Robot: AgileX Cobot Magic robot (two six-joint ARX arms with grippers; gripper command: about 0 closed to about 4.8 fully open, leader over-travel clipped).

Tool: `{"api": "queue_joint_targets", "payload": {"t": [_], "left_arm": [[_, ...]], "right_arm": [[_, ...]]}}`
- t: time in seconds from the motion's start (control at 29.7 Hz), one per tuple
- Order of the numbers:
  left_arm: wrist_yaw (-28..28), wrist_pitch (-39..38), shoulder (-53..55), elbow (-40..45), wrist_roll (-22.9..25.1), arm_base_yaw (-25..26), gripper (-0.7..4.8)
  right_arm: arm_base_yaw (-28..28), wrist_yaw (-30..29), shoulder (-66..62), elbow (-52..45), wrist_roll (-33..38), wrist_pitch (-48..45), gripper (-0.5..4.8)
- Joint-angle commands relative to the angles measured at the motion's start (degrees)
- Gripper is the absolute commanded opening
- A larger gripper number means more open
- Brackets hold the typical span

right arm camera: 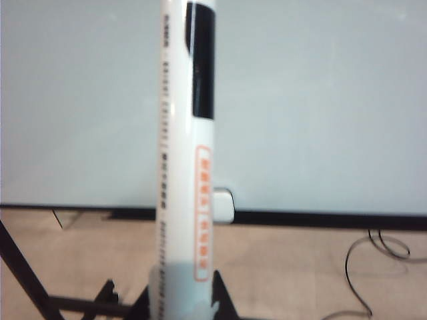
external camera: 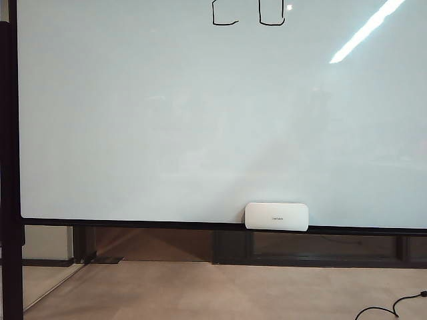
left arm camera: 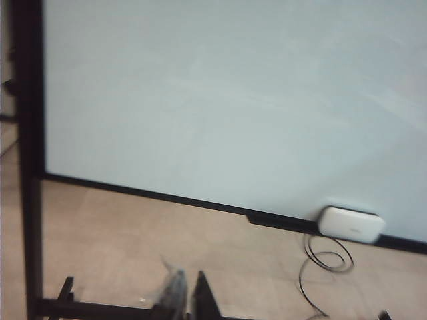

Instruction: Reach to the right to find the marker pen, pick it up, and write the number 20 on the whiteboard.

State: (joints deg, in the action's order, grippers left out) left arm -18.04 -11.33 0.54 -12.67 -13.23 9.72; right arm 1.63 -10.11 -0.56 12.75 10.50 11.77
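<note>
Two boxy digits — the number 20 (external camera: 248, 15) — already top the whiteboard (external camera: 200, 120); facing it, right claw (right arm camera: 183, 303) clamps the marker pen (right arm camera: 187, 167), left claw (left arm camera: 188, 297) nearly together, empty.

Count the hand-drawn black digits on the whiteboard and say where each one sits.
2. Both boxy black digits sit at the glossy whiteboard's top edge, cropped above: one almost at centre, the other just right of it. More may lie out of frame.

Small white rounded pad (external camera: 276, 217) with grey lettering, sitting at a big board's bottom edge. Tan floor (external camera: 220, 290) below. Black cable (external camera: 393, 308) curling on floor at lower right. Dark vertical post (external camera: 9, 167) along left side.
</note>
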Motion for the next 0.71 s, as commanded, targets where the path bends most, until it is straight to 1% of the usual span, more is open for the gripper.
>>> {"api": "queue_joint_targets", "payload": {"t": [0.03, 0.2, 0.34, 0.47, 0.57, 0.67, 0.71], "left_arm": [[4.9, 2.27, -0.07, -0.02, -2.51, -0.11, 0.27], [5.31, 3.85, -0.07, 0.72, 0.85, -0.11, 0.27], [5.25, 6.38, -0.07, 3.28, 0.79, -0.13, 0.27], [5.05, 9.31, -0.09, 6.71, 0.77, -0.15, 0.27], [4.96, 12.26, -0.09, 9.88, 0.79, -0.15, 0.26], [4.42, 13.16, -0.09, 12.15, 1.16, -0.15, 0.26], [4.11, 11.89, -0.11, 12.13, 2.08, -0.15, 0.26]], "right_arm": [[0.0, 1.44, -0.02, -2.34, 0.24, -1.11, -0.01], [0.04, 1.64, 0.02, -5.62, 0.15, -2.4, -0.01], [0.04, 1.66, 0.02, -7.1, -0.59, -2.6, -0.01], [0.04, 2.49, 0.07, -8.44, -4.57, -2.86, -0.01], [0.02, 2.89, 0.09, -9.66, -4.74, -3.52, -0.01], [0.02, 3.28, 0.09, -10.93, -4.74, -3.74, -0.01], [0.04, 3.89, 0.09, -11.52, -4.76, -3.93, -0.01]]}}
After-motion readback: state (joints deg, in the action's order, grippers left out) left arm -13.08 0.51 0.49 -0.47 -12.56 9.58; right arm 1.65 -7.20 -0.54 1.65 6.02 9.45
